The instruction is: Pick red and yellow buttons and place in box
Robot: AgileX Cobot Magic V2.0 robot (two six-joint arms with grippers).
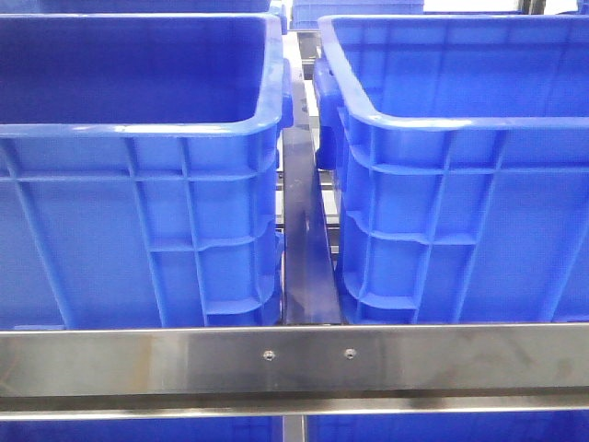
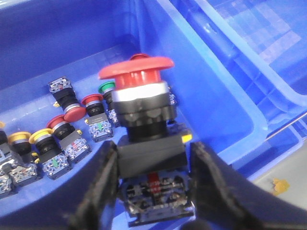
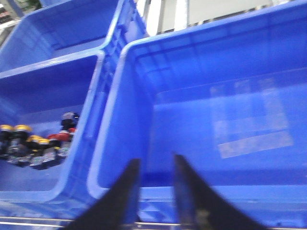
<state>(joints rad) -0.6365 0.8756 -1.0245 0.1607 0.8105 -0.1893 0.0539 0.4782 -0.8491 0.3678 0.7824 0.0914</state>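
Left gripper (image 2: pixel 153 165) clamped on black body of red mushroom-head button (image 2: pixel 141 103), cap up, slightly tilted, held above blue bin floor (image 2: pixel 43 62). Contact block with red part visible below fingers (image 2: pixel 103 182). On bin floor beside: more buttons lying on sides, green-capped (image 2: pixel 106 87), small red-capped (image 2: pixel 90 100), another red (image 2: pixel 64 119), two yellow-capped (image 2: pixel 39 136). Neighbouring blue bin wall (image 2: pixel 211 91) just beside.

A steel frame rail (image 1: pixel 294 361) runs across the front, fixed with two screws near its middle. Behind it a dark metal bar (image 1: pixel 306 249) extends away between two blue plastic crates. The left crate (image 1: pixel 138 203) and the right crate (image 1: pixel 460 203) stand side by side on this frame, close together but apart, with ribbed outer walls facing the rail.
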